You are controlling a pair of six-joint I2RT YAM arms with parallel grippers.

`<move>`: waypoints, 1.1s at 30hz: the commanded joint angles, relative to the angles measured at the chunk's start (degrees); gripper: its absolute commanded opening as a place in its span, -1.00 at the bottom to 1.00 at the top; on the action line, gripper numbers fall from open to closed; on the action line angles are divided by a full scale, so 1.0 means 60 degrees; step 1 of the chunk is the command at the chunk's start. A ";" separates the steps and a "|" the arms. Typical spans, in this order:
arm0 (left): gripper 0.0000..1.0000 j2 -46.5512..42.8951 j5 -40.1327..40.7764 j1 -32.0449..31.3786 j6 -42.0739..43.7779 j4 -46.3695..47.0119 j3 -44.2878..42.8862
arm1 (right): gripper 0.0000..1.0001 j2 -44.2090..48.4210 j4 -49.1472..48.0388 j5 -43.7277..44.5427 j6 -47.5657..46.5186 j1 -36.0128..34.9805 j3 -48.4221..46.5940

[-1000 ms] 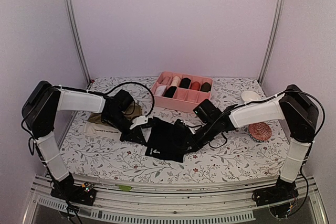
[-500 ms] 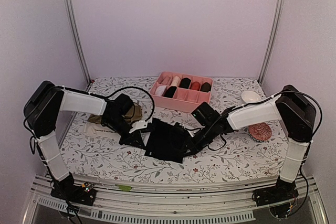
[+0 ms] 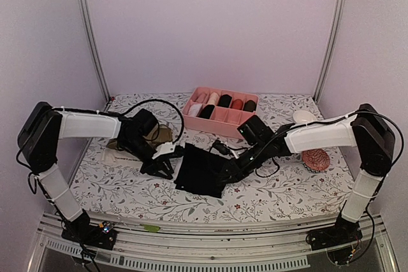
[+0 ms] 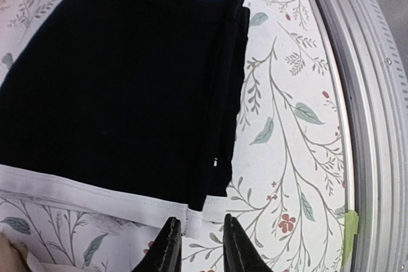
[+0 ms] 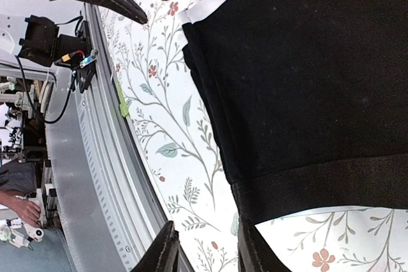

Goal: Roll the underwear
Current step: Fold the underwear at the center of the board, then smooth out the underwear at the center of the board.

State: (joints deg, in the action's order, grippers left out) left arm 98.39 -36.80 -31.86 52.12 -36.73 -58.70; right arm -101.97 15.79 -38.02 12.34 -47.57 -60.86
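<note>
A black underwear (image 3: pixel 201 171) with white trim lies folded flat mid-table. My left gripper (image 3: pixel 164 167) is open at its left edge; in the left wrist view the fingertips (image 4: pixel 199 245) straddle the corner of the white waistband (image 4: pixel 191 224) of the black cloth (image 4: pixel 115 81). My right gripper (image 3: pixel 233 173) is open at its right edge; in the right wrist view it (image 5: pixel 207 250) is low over the table with the black hem (image 5: pixel 306 74) beside one finger (image 5: pixel 252 250). An olive-brown underwear (image 3: pixel 160 135) with a cream waistband (image 3: pixel 118 156) lies behind the left arm.
A pink divided box (image 3: pixel 220 107) with rolled items stands at the back. A red-and-white ball (image 3: pixel 315 158) and a white bowl (image 3: pixel 305 117) are at the right. The metal front rail (image 5: pixel 102 176) with green tape (image 3: pixel 151 227) runs along the near edge.
The black underwear lies nearly unchanged, with the same outline and size. Both grippers have shifted slightly along its left and right edges.
</note>
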 commanded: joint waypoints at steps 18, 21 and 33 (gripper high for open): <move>-0.92 0.0909 0.1801 -0.1355 -0.1200 0.1938 0.1079 | -0.60 -0.1915 0.0447 0.0920 0.0208 -0.0409 -0.0119; -0.92 0.0631 0.1823 -0.1356 -0.1181 0.1893 0.1199 | -0.60 -0.1586 0.0517 0.0914 0.0270 -0.0463 0.0288; -0.04 -0.2224 0.0128 -0.0210 -0.3120 0.2040 0.0049 | 0.23 0.1561 0.1331 0.3030 0.0720 -0.0351 -0.0352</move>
State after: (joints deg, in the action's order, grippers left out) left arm 92.36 -31.66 -37.36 40.36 -26.98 -53.34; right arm -101.51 22.13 -27.68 15.25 -50.22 -58.70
